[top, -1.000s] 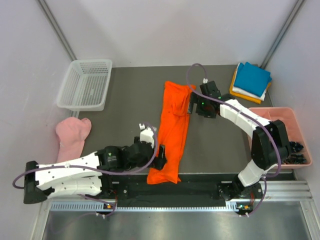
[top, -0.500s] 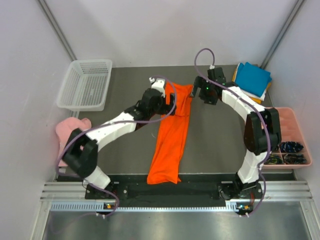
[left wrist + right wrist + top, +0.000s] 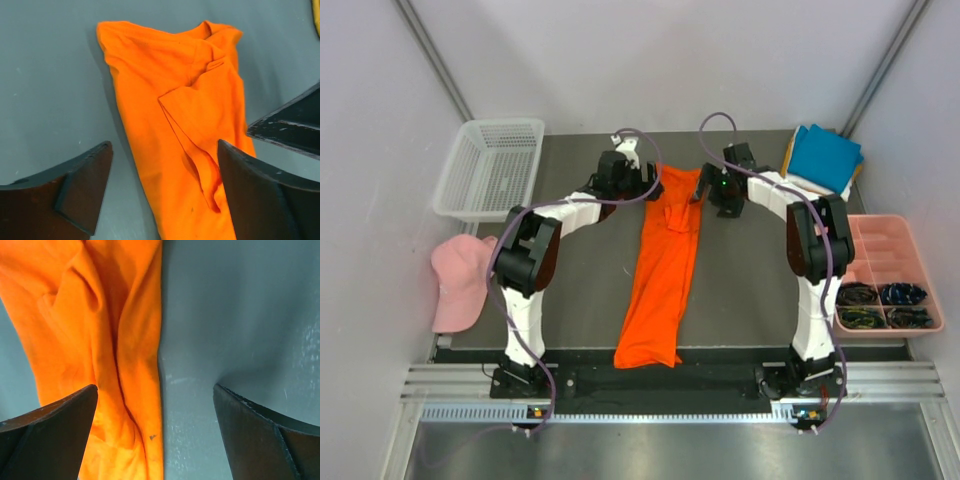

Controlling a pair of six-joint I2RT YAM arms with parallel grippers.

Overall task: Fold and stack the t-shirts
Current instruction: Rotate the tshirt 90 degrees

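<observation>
The bright orange t-shirt point(image 3: 665, 255) lies as a long narrow strip down the middle of the dark table, collar end at the back. My left gripper point(image 3: 648, 187) hovers open over its far left corner. In the left wrist view the jaws point(image 3: 164, 150) straddle the orange cloth point(image 3: 175, 100) without pinching it. My right gripper point(image 3: 702, 194) is open at the far right corner, its jaws point(image 3: 155, 388) spanning the shirt's right edge point(image 3: 145, 390) and bare table. A folded teal t-shirt point(image 3: 825, 157) tops a stack at the back right, with white point(image 3: 810, 186) and amber point(image 3: 787, 180) edges beneath.
A white mesh basket point(image 3: 490, 168) stands at the back left. The pale pink cap point(image 3: 460, 275) lies on the table along its left edge. A pink compartment tray point(image 3: 880, 240) with small dark items sits at the right. White walls enclose the table on three sides.
My left arm has swung from the shirt's near end up to its far left corner. The right gripper has shifted back to the far right corner. The shirt has not moved.
</observation>
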